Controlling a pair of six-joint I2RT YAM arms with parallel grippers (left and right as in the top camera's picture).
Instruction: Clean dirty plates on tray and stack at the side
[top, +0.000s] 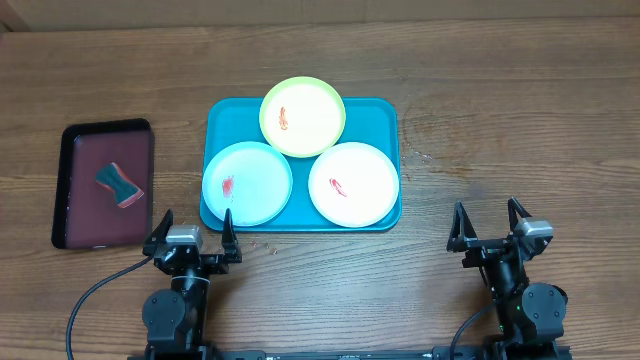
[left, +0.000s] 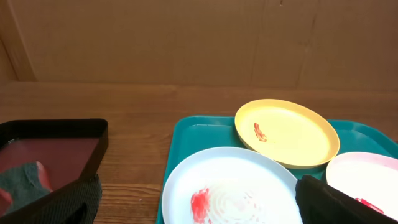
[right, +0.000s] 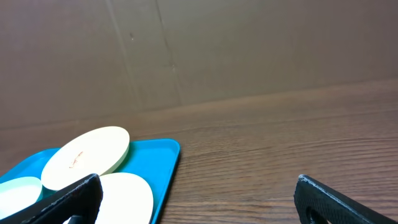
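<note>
Three plates lie on the teal tray (top: 385, 120): a yellow-green plate (top: 303, 116) at the back, a light blue plate (top: 247, 181) front left, a white plate (top: 352, 183) front right. Each carries a small red smear. My left gripper (top: 192, 232) stands open just in front of the tray's front left corner, nothing between its fingers; its wrist view shows the light blue plate (left: 230, 186) and the yellow-green plate (left: 287, 132). Off the tray's front right corner, my right gripper (top: 490, 222) is open and empty above bare wood, the tray (right: 155, 163) at its left.
A dark maroon black-rimmed tray (top: 85, 225) lies at the left and holds a teal and red sponge (top: 120, 184). The wooden table (top: 500, 120) stretches bare to the right of the teal tray. A cardboard wall (left: 186, 37) stands behind the table.
</note>
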